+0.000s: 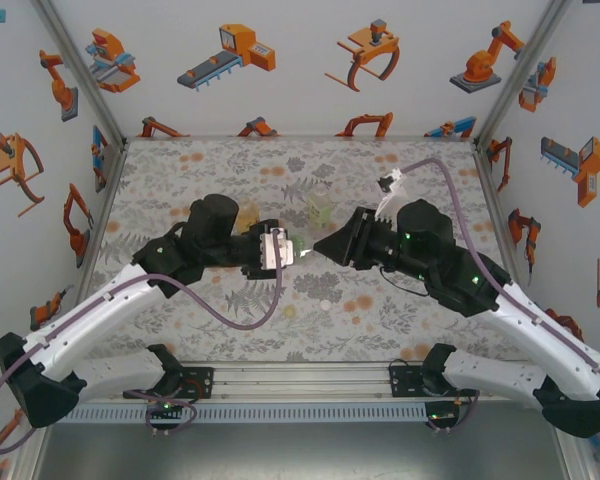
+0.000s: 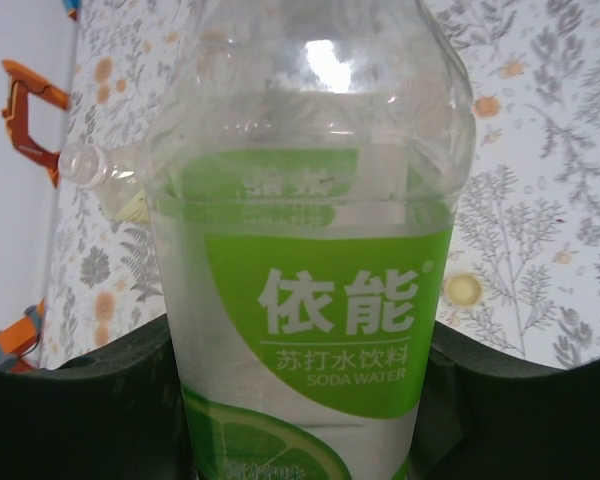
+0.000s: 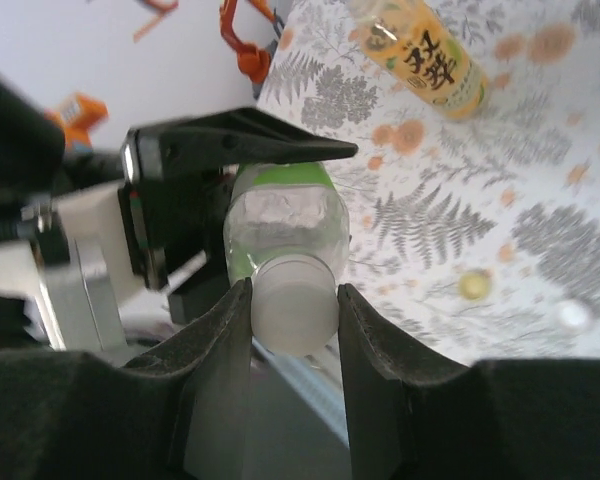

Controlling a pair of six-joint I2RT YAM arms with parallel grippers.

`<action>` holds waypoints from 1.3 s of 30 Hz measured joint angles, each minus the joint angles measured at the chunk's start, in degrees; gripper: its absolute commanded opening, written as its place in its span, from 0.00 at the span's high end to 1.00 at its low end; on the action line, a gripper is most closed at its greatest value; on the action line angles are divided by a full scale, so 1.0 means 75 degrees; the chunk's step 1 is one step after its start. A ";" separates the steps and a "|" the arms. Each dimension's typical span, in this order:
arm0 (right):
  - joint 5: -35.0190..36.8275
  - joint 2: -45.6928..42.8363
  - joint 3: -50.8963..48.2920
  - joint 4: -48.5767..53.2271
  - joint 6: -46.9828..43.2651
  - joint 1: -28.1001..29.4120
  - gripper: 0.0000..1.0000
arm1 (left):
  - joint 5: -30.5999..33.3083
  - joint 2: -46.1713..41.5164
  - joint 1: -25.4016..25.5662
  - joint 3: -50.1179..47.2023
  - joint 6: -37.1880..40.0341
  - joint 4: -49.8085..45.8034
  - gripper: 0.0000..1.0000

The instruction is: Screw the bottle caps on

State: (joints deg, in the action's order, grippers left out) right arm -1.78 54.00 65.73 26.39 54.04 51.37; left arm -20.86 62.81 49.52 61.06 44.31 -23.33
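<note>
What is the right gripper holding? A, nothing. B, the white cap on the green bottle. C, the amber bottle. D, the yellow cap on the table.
B: the right gripper has a finger pressed against each side of the white cap, which sits on the neck of the green bottle.

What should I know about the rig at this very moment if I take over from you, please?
Left gripper: jaws shut on the green bottle.
Right gripper: jaws shut on the white cap, which sits on that bottle's neck; tightness cannot be told.
On the table: the amber bottle standing upright and the pale yellow cap loose.
Left to do: finish turning this cap, then fit the yellow one.
</note>
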 measured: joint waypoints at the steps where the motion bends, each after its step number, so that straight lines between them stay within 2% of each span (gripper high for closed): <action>1: -0.0003 -0.0023 -0.0154 -0.0015 0.0583 -0.0108 1.00 | 0.0175 0.0026 0.0050 -0.0082 0.0017 0.0093 1.00; 5: 0.0146 -0.0041 -0.0527 0.0023 0.2136 -0.0294 1.00 | 0.0618 0.0189 0.0163 -0.0216 0.0085 0.0224 1.00; 8: 0.0256 -0.0064 -0.0586 0.0012 0.2617 -0.0297 1.00 | 0.0752 0.0210 0.0195 -0.0216 0.0143 0.0289 1.00; 9: 0.0286 -0.0090 -0.0586 0.0015 0.2667 -0.0297 0.96 | 0.0758 0.0210 0.0195 -0.0216 0.0163 0.0321 1.00; 14: 0.0382 -0.0146 -0.0391 0.0032 0.2180 -0.0294 0.41 | 0.0734 0.0207 0.0230 -0.0213 0.0198 0.0530 1.00; 16: 0.0370 -0.0070 -0.0181 0.0044 0.1533 -0.0289 0.33 | 0.0536 0.0195 0.0309 -0.0187 0.0198 0.0726 1.00; 20: 0.0146 -0.0020 0.0399 0.0093 -0.0251 -0.0289 0.28 | 0.0181 0.0032 0.0402 -0.0181 0.0192 0.0973 1.00; 24: -0.0297 -0.0175 0.0895 0.0093 -0.2075 -0.0289 0.30 | -0.0114 -0.0099 0.0402 -0.0152 0.0192 0.0950 1.00; 30: -0.1434 -0.0568 0.0938 0.0026 -0.5184 -0.0289 0.30 | -0.0752 -0.0099 0.0402 0.0181 0.0189 0.0364 1.00; 36: -0.3220 -0.0522 0.1081 0.0551 -0.8684 -0.0283 0.33 | -0.1186 -0.0093 0.0399 0.0341 0.0163 -0.0117 1.00; 39: -0.3911 -0.0525 0.1087 0.0766 -0.9917 -0.0283 0.37 | -0.1346 -0.0070 0.0402 0.0414 0.0137 -0.0335 1.00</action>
State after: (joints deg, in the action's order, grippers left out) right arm -31.11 50.06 73.89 32.14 -20.34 49.25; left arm -30.96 62.28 52.53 64.16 45.34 -25.85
